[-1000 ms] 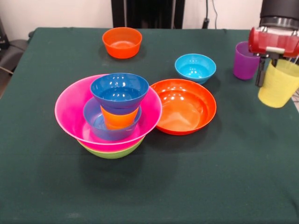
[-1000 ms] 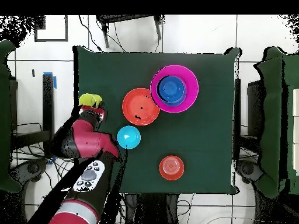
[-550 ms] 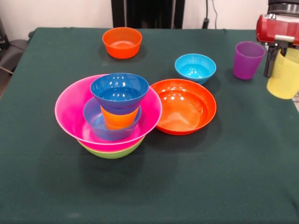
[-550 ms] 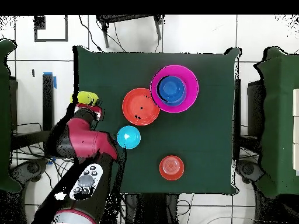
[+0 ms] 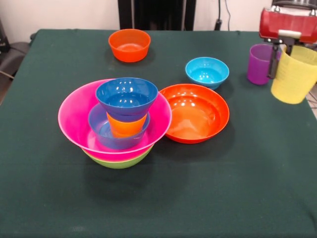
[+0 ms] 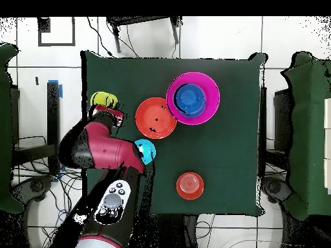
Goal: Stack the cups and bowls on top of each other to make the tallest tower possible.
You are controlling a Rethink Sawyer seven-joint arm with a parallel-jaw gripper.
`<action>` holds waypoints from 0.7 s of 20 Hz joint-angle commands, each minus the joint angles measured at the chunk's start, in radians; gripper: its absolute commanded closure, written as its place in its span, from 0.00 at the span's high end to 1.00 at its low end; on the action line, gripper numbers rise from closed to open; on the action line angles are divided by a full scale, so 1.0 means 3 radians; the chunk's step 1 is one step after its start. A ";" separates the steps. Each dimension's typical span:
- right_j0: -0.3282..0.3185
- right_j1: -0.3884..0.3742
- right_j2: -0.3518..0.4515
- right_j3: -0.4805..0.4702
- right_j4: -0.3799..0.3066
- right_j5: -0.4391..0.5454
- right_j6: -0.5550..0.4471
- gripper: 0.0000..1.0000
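**Over the bench's edge: yellow cup lifted in the gripper**

Across the green-covered bench (image 5: 148,208), the biggest item is the tower (image 5: 116,121): a large pink bowl (image 5: 72,119) nested in a lime green bowl (image 5: 119,162), and inside the pink one a blue bowl (image 5: 101,131), an orange cup (image 5: 126,125) and, topmost, a dark blue bowl (image 5: 127,96). The overhead view shows only the pink rim and the blue centre of this pile; the green base and the orange cup show only from the front. Just beside the tower, touching or nearly touching its pink rim, lies the shallow orange bowl (image 5: 195,113). Farther back stand a cyan bowl (image 5: 207,71) and a small orange bowl (image 5: 130,44), well apart from each other. From overhead the red and black arm (image 6: 97,152) covers part of the cyan bowl, which the front view shows whole. The purple cup (image 5: 258,63) stands near the bench's side edge and is seen only from the front; overhead, the arm hides it.

At that same side the gripper (image 5: 282,52) is clamped on the yellow cup (image 5: 294,74), one finger down the outside of the wall by the rim. The cup hangs tilted, clear of the bench, just beside the purple cup; overhead it shows as a yellow rim at the cloth's edge.
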 commanded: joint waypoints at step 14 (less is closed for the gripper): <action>-0.0123 -0.0667 0.0014 -0.0323 -0.0278 0.1756 0.0064 0.00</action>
